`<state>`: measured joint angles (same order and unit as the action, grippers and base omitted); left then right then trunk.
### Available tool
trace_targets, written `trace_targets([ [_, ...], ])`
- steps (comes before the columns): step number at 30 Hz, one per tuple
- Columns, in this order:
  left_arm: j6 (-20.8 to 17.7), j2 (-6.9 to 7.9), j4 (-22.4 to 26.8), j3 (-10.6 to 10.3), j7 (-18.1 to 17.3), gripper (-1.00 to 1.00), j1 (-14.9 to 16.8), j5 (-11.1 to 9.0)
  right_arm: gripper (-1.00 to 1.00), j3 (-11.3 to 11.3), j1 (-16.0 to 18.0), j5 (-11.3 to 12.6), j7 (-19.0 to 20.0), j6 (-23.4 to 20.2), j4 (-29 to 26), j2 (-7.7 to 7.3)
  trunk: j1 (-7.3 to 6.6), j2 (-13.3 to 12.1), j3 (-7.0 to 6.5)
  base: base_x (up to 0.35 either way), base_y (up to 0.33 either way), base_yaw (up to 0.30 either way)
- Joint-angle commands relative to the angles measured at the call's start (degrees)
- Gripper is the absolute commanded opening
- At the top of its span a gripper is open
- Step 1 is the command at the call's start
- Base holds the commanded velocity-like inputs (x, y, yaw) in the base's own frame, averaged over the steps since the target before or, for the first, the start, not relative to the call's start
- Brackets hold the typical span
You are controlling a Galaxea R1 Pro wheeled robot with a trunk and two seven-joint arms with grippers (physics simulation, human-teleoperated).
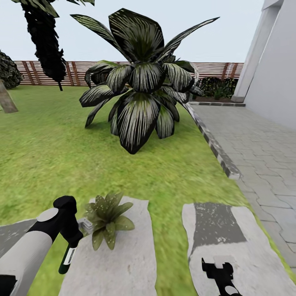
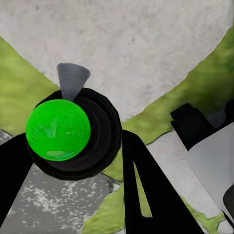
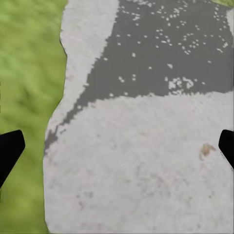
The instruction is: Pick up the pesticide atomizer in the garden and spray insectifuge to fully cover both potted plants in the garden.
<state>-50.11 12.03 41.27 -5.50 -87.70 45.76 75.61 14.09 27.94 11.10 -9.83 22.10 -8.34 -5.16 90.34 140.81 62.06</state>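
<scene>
Left gripper (image 1: 73, 242) fingers clamped on slim dark-green, white-labelled pesticide atomizer (image 1: 68, 257), long axis near vertical. Speckled-leaf potted plant (image 1: 107, 218) on grey stepping stone (image 1: 123, 263), just beside, left arm nearer. Right gripper (image 1: 218, 269) fingers wide apart, empty.

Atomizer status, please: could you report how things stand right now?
Left gripper shut on atomizer. Right gripper open, empty. Potted plant beside nozzle; path unobstructed.

Stepping stone (image 1: 123, 263) rough matt; fence (image 1: 74, 70) slatted wood.
</scene>
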Motion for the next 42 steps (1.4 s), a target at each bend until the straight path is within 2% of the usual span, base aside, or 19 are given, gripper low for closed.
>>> trace_targets([
  [1, -0.6, 0.02, 0.04, -0.22, -0.55, -1.0, 0.01, 0.42, 1.0, 0.5, 0.01, 0.5, -0.19, 0.14, -0.01, -0.03, 0.02, 0.02, 0.05, 0.273, -0.169, 0.265],
  [9, -0.69, 0.19, 0.06, -0.22, 0.01, -1.0, -0.76, 0.49, 1.0, 0.5, 0.01, 0.48, -0.19, 0.14, -0.01, -0.02, 0.02, 0.02, 0.05, 0.126, -0.197, 0.276],
  [15, -0.65, 0.31, 0.08, 0.01, 3.87, -1.0, -4.44, 0.42, 1.0, 0.5, 0.01, 0.43, -0.11, 0.14, -0.01, -0.11, 0.02, 0.02, 0.05, 0.002, -0.019, 0.159],
  [16, -0.66, 0.34, 0.11, 0.84, 4.94, -1.0, -4.62, 0.38, 1.0, 0.5, 0.01, 0.42, -0.1, 0.14, -0.01, -0.16, 0.02, 0.02, 0.05, 0.0, -0.001, 0.018],
  [19, -0.61, 0.11, 0.17, 6.1, 7.66, -1.0, -4.78, 0.37, 1.0, 0.5, 0.01, 0.34, -0.09, 0.06, -0.01, -0.2, 0.02, 0.02, 0.05, 0.0, 0.0, 0.006],
  [22, -0.58, -0.1, 0.12, 7.56, 9.64, -1.0, -4.87, 0.28, 1.0, 0.5, 0.01, 0.39, -0.1, 0.08, -0.01, -0.27, 0.02, 0.02, 0.05, 0.0, 0.0, 0.0],
  [28, -0.59, -1.55, 0.04, 7.78, 10.08, -1.0, -4.89, 0.4, 1.0, 0.5, 0.01, 0.41, -0.1, 0.09, -0.01, -0.29, 0.02, 0.02, 0.05, 0.004, 0.0, 0.0],
  [38, -0.52, -1.37, 0.01, 7.78, 10.94, -1.0, -5.03, 0.96, 1.0, 0.5, 0.01, 0.41, -0.1, 0.14, -0.01, -0.12, 0.02, 0.02, 0.05, 0.149, -0.08, 0.077],
  [42, -0.52, -1.55, -0.71, 7.73, 11.15, -1.0, -6.94, 1.03, 1.0, 0.5, 0.01, 0.41, -0.1, 0.14, -0.01, -0.11, 0.02, 0.02, 0.05, 0.006, -0.004, 0.27],
])
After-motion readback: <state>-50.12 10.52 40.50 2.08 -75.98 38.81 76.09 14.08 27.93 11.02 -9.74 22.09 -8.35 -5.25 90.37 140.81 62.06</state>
